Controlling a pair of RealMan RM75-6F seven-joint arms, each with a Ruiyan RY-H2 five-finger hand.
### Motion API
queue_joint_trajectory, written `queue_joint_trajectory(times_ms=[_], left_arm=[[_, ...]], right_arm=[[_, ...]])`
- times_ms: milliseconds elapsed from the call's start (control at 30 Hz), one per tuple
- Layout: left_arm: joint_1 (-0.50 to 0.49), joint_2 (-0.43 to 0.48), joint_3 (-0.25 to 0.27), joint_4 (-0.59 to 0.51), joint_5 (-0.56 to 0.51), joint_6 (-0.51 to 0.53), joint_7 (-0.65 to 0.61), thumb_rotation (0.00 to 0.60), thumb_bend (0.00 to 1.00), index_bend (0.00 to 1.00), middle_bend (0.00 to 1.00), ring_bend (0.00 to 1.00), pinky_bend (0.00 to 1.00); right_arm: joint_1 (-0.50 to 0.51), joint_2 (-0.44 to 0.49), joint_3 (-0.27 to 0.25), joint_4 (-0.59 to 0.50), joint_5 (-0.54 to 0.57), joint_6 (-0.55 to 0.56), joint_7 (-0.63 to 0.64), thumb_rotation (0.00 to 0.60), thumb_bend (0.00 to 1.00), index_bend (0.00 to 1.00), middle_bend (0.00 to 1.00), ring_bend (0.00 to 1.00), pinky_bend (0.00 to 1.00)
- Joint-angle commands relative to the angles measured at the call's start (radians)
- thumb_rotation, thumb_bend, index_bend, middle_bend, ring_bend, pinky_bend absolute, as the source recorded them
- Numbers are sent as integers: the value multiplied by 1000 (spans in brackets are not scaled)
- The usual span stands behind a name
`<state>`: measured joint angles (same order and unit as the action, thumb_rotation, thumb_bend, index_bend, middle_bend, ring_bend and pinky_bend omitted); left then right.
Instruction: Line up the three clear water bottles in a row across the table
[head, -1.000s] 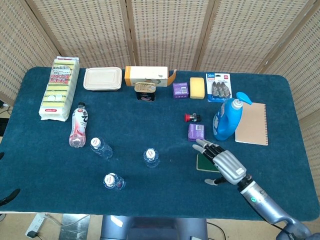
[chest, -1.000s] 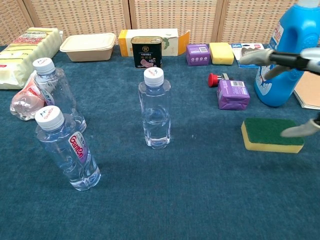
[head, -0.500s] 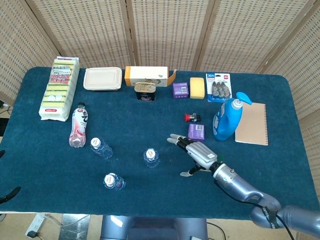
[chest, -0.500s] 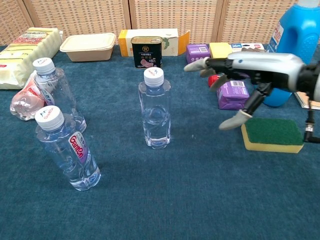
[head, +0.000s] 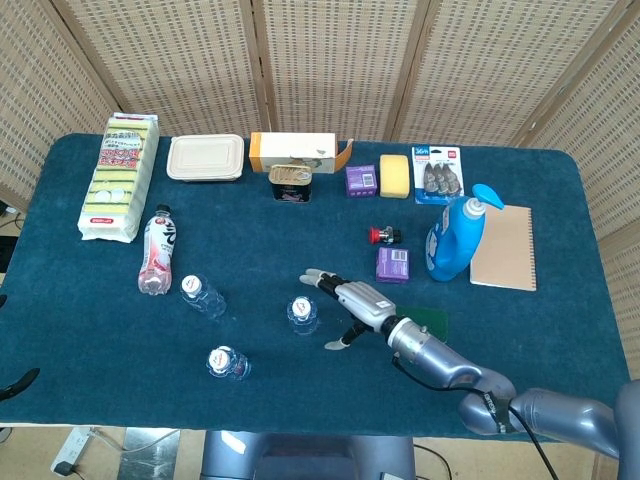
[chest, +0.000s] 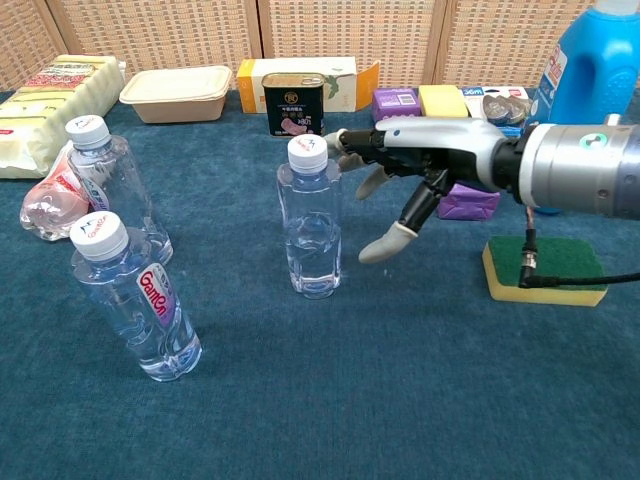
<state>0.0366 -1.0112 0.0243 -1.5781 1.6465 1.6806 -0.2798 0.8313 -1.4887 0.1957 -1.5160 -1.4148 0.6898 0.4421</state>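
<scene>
So, left to right on the desk (head: 120, 400), blue cloth top: sponge pack (head: 120, 176) lies at the far left edge, with a pink bottle (head: 157, 251) on its side just in front of it. Three clear water bottles all stand upright with white caps on. The rear-left bottle (chest: 110, 185) sits right beside the pink one, the front-left bottle (chest: 135, 300) is nearest the robot, and the middle bottle (chest: 310, 218) stands alone, well apart from those two. They form a triangle, not a row. Back row holds a beige lidded container (head: 205, 158), a cardboard box (head: 293, 152), a tin can (head: 290, 183), a purple box (head: 361, 179) and a yellow sponge (head: 395, 175). The right hand (chest: 425, 165) hovers just to the right of the middle bottle below cap height, fingers spread and stretched toward it, thumb hanging lower, holding nothing; chest view shows a small gap between the fingertips (chest: 340, 140) and the cap. Further right are a second purple box (head: 393, 264), a green-topped scrub sponge (chest: 545, 270), a blue detergent bottle (head: 455, 238) and a notebook (head: 505, 248). Left hand just shows at the left edge of the head view.
</scene>
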Motion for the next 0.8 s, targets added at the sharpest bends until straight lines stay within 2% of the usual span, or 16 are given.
queue_joint_trajectory(times_ms=[33,100,233,367,467,800], left_arm=[[0,1,0,1,-1,-2,-4,600,153,0,0,0,96],[1,1,0,1,-3,-2,-6,600,154,0,0,0,97],[2,1,1,2,0,0,-8,600,153,0,0,0,97],[3,2,4,4,8,4,-13,600,153,0,0,0,97],[6,2,3,6,8,9,-16,600,153,0,0,0,97],[7,5,5,11,14,12,-32,600,153,0,0,0,96]], right_arm=[[13,-34,14,16,45,-2,-32,600,16,0,83,101,219],[8,-53,20,19,67,21,-52,600,17,17,123,144,256],[-12,-99,31,14,97,98,-99,600,27,121,219,254,382],[-16,-122,36,17,121,121,-125,600,87,226,334,373,547],[-16,-129,38,19,139,121,-139,600,129,286,395,434,622],[-24,-120,37,-11,170,130,-174,600,232,374,469,507,696]])
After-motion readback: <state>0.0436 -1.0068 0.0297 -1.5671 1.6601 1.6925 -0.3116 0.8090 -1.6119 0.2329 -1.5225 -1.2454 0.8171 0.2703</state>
